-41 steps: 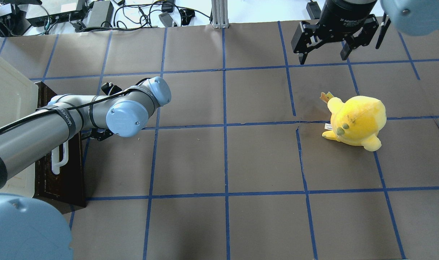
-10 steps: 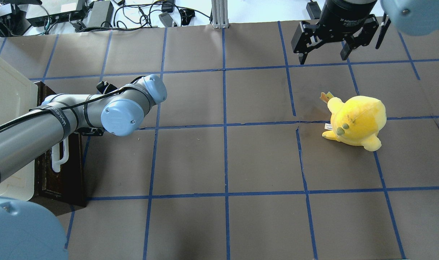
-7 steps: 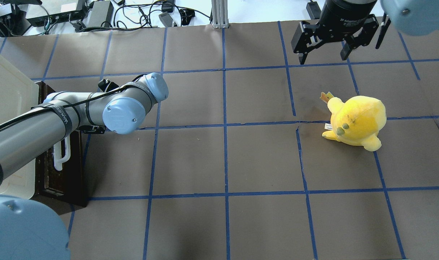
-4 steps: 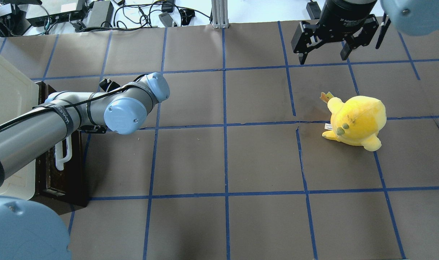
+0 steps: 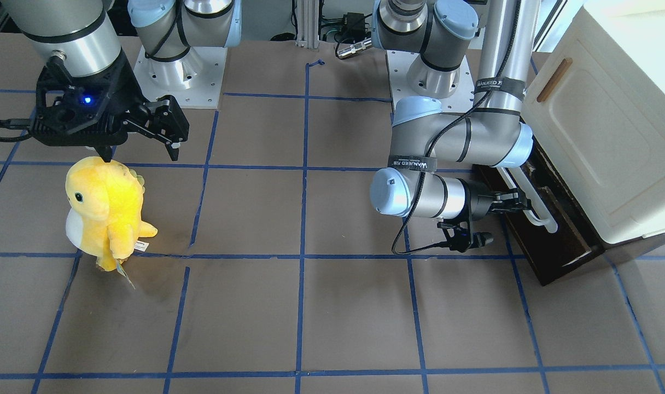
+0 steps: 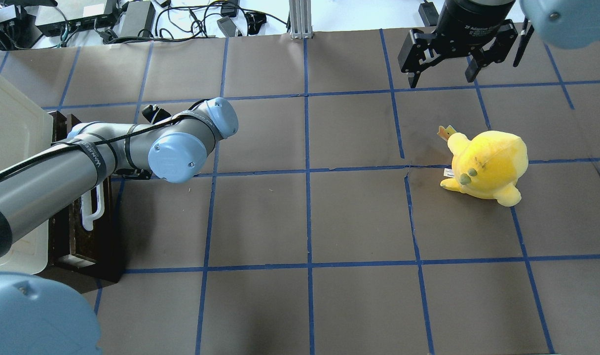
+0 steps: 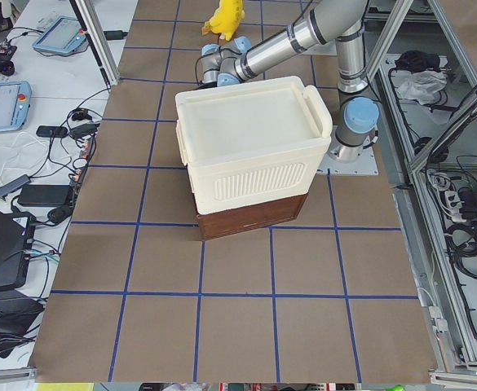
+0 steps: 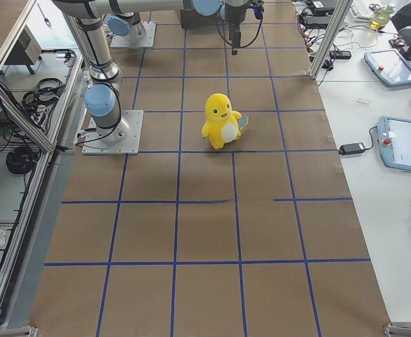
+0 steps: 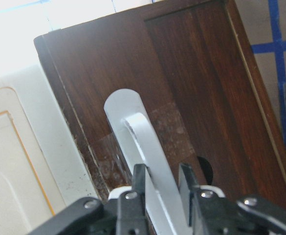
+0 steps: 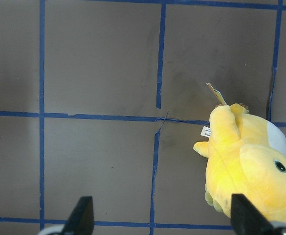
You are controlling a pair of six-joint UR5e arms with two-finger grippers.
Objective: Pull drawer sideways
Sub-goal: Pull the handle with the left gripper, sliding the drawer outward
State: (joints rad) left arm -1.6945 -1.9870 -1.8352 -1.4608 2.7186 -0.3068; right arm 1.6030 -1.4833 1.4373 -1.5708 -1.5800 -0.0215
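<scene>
The dark brown wooden drawer [image 6: 78,231] sits under a cream-white cabinet [image 6: 9,133] at the table's left edge and stands slightly out from it. It also shows in the front view [image 5: 556,241]. Its long white bar handle [image 6: 93,209] runs along the front. In the left wrist view my left gripper [image 9: 162,188] is shut on the white handle [image 9: 133,127], with a finger on each side of the bar. It also shows in the front view [image 5: 520,205]. My right gripper [image 6: 443,74] is open and empty, high at the far right.
A yellow plush toy [image 6: 487,165] stands on the right half of the table, below my right gripper [image 10: 165,218] and to one side of it. The brown table [image 6: 305,217] carries a blue tape grid. Cables and power boxes [image 6: 107,17] lie beyond the far edge.
My left arm first shifted left, then right. In the last half second the drawer and its handle slid a little out from under the cabinet. The right arm has not moved.
</scene>
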